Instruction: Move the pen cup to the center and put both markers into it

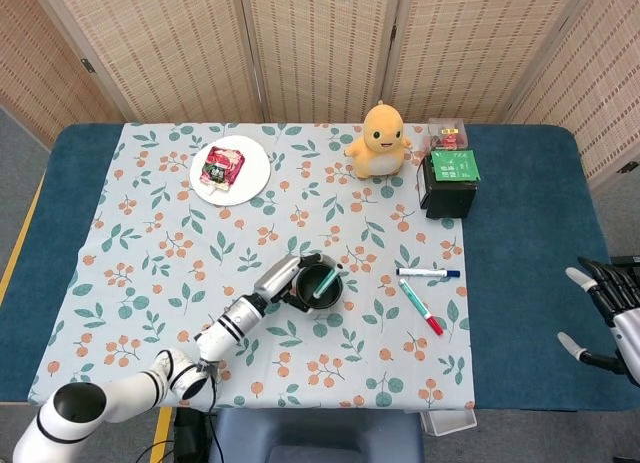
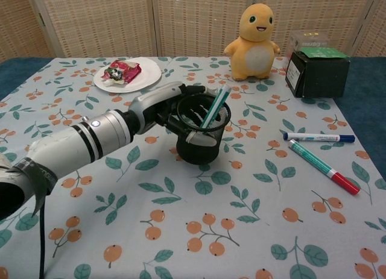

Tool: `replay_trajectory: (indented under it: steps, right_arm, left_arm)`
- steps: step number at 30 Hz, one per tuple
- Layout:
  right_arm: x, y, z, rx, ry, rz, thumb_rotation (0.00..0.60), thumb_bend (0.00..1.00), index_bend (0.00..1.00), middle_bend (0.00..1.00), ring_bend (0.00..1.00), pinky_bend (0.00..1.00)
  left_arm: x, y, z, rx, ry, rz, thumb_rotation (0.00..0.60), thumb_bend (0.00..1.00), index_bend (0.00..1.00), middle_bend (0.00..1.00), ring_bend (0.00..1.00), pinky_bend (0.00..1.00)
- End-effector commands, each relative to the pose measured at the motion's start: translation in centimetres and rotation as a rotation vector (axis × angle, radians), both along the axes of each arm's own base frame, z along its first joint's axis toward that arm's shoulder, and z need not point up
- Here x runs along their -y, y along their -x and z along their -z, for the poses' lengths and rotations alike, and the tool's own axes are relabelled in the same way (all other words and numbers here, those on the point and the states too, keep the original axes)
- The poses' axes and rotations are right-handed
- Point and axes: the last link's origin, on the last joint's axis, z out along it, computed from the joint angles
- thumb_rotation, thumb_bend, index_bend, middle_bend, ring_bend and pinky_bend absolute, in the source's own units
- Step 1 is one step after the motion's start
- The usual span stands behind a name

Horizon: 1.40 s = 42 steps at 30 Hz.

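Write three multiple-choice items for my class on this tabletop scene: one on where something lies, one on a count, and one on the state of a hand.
1. Where is the snack packet?
A. on the white plate
B. in the pen cup
C. on the green-topped black box

2. How many markers lie loose on the tablecloth?
A. none
B. two
C. four

3. What is the left hand doing?
A. resting flat on the cloth
B. pointing at the toy
C. gripping the black mesh pen cup

Key: 1 A, the packet sits on the plate. 2 B, the blue-capped marker and the green marker with a red cap. 3 C, its fingers wrap the cup's rim.
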Motion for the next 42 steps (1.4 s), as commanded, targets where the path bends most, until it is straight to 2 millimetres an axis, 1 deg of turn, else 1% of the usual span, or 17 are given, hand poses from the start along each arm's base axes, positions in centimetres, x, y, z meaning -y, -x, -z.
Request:
replay_trajectory:
  steps: [1,6,10,22,24,25,26,27,28,29,30,31,32,36,42]
  right_arm:
    - [-0.1,0.0,-0.1,0.003,-0.001,-0.002,0.600,0.26,0.07,0.00,0.00,0.00]
    - [-0.1,0.1,-0.1,0.006,-0.003,-0.006,0.600,0.26,0.07,0.00,0.00,0.00]
    - [-0.1,0.1,-0.1,0.006,-0.002,-0.004,0.600,0.26,0.07,0.00,0.00,0.00]
    - [-0.1,0.2,-0.1,0.004,0.002,-0.001,0.600,0.26,0.07,0.00,0.00,0.00]
    - [-0.1,0.2,-0.1,0.005,0.004,0.001,0.600,0.26,0.07,0.00,0.00,0.00]
    - [-0.1,0.2,-0.1,0.005,0.005,0.002,0.600,0.27,0.07,0.00,0.00,0.00]
    - [0.0,0.3,-0.2,0.005,0.006,0.003,0.600,0.27,0.07,0.00,0.00,0.00]
    - [0.0,0.3,-0.2,0.005,0.007,0.003,0.600,0.27,0.07,0.00,0.00,0.00]
    - [0.0,0.3,-0.2,0.006,0.008,0.004,0.600,0.27,0.07,0.00,0.00,0.00]
    - [0.0,0.3,-0.2,0.006,0.009,0.004,0.600,0.27,0.07,0.00,0.00,0.00]
    - [0.0,0.3,-0.2,0.006,0.011,0.004,0.600,0.27,0.07,0.00,0.00,0.00]
    - [0.0,0.3,-0.2,0.005,0.013,0.004,0.600,0.27,0.07,0.00,0.00,0.00]
    - [0.0,0.3,-0.2,0.006,0.014,0.004,0.600,0.27,0.07,0.00,0.00,0.00]
    - [0.0,0.2,-0.1,0.001,0.015,0.003,0.600,0.27,0.07,0.00,0.00,0.00]
    - [0.0,0.1,0.2,-0.010,0.009,0.006,0.600,0.28,0.07,0.00,0.00,0.00]
  left_arm:
    - [0.1,-0.5,0.4,0.000,0.006,-0.001,0.600,0.05,0.33,0.58,0.44,0.51]
    - [0.4,-1.1,1.2,0.001,0.024,-0.004,0.600,0.05,0.33,0.58,0.44,0.51]
    - [0.4,-1.3,1.7,0.004,0.032,-0.010,0.600,0.05,0.33,0.58,0.44,0.51]
    - [0.6,-0.7,2.7,0.024,0.064,-0.031,0.600,0.05,0.31,0.58,0.44,0.51]
    - [0.6,-0.6,2.8,0.030,0.069,-0.034,0.600,0.05,0.28,0.58,0.43,0.51]
    - [0.6,-0.5,2.9,0.029,0.068,-0.031,0.600,0.05,0.25,0.57,0.42,0.50]
    - [0.7,-0.5,3.0,0.026,0.071,-0.021,0.600,0.05,0.18,0.54,0.39,0.49]
    - [0.7,-0.4,3.1,0.021,0.075,-0.016,0.600,0.05,0.08,0.47,0.31,0.45]
    - [0.7,-0.3,3.1,0.019,0.074,-0.013,0.600,0.05,0.02,0.40,0.24,0.40]
    - [0.8,-0.3,3.1,0.021,0.075,-0.012,0.600,0.05,0.00,0.35,0.19,0.36]
    - [0.8,-0.3,3.1,0.023,0.080,-0.010,0.600,0.05,0.00,0.27,0.12,0.32]
    - [0.8,-0.2,3.1,0.025,0.084,-0.011,0.600,0.05,0.00,0.21,0.07,0.29]
    - [0.8,-0.2,3.1,0.025,0.087,-0.011,0.600,0.05,0.00,0.17,0.05,0.28]
    - [1.1,-0.3,2.8,0.046,0.080,-0.006,0.600,0.05,0.00,0.07,0.00,0.26]
    - [1.5,-0.8,2.3,0.090,0.055,0.003,0.600,0.05,0.00,0.00,0.00,0.22]
